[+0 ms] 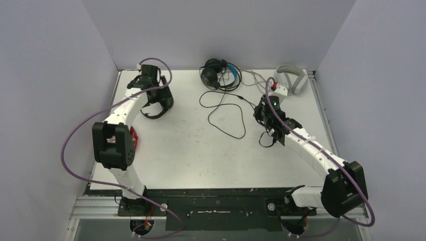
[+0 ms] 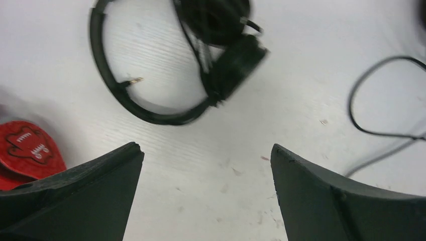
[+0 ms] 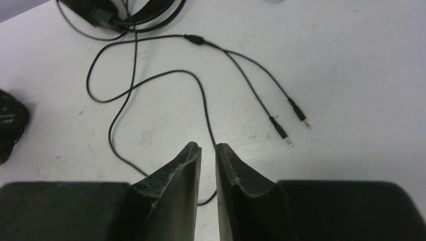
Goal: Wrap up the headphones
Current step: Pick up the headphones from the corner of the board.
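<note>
The small all-black headset (image 1: 160, 103) lies at the far left, and my left gripper (image 1: 150, 90) hangs over it. In the left wrist view that gripper (image 2: 206, 148) is wide open and empty, just short of the headset's band (image 2: 150, 111). The red-and-black headset (image 1: 133, 136) is mostly hidden under the left arm; its red earcup (image 2: 27, 148) shows. The black-and-blue headset (image 1: 216, 73) is at the far middle, and its thin cable (image 3: 150, 78) loops across the table. My right gripper (image 3: 207, 145) is almost shut, with a thin gap, well above that cable, which runs under the fingers. The white-grey headset (image 1: 291, 78) is at the far right.
The cable's two plugs (image 3: 281, 131) lie just right of my right gripper. A dark earcup (image 3: 9, 125) shows at the left edge of the right wrist view. Another cable loop (image 2: 366, 125) lies right of the left gripper. Walls enclose the table (image 1: 191, 150) on three sides.
</note>
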Motion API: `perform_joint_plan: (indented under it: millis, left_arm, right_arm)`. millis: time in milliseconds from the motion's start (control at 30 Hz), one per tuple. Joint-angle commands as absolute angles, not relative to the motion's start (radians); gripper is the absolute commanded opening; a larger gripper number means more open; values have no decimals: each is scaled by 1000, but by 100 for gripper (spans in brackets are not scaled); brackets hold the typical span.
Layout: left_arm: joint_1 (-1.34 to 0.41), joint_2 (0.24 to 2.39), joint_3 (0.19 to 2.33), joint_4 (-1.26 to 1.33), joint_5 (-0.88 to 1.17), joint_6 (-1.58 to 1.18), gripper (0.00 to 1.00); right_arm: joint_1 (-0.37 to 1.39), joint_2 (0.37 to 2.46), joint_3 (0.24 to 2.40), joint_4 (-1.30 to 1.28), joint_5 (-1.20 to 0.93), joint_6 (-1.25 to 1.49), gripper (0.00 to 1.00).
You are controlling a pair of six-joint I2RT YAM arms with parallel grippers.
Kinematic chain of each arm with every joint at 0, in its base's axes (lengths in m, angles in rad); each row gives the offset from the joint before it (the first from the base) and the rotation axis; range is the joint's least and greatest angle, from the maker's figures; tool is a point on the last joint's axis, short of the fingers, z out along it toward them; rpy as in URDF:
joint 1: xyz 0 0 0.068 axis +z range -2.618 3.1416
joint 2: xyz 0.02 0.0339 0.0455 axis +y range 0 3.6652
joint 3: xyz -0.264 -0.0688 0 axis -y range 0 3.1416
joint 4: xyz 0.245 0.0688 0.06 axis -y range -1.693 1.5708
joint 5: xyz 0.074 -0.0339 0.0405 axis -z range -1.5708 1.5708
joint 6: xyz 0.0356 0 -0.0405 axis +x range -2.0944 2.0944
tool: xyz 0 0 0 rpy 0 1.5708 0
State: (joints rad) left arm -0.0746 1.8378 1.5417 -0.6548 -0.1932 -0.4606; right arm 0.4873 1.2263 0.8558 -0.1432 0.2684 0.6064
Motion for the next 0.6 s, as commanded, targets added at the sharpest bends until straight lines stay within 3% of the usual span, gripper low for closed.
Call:
perform_joint_plan:
  millis: [0,133,367,567]
  left_arm:
    - [-214,1730,1493,-666,-348,-488,97]
    - [-285,1665,1393,-609,-366,-519,97]
    - [-307,1535,1106,-364,-227,-548,97]
    - [-349,1489,1016,-303,-158,-545,97]
  right_arm:
    - [350,1364,1019,-137,211,564,24]
    - [265,1506,1076,-78,211,487,41]
    - [150,1712,1184,-29,225,393,99]
    - [37,1927,1401,-85,151,225,100]
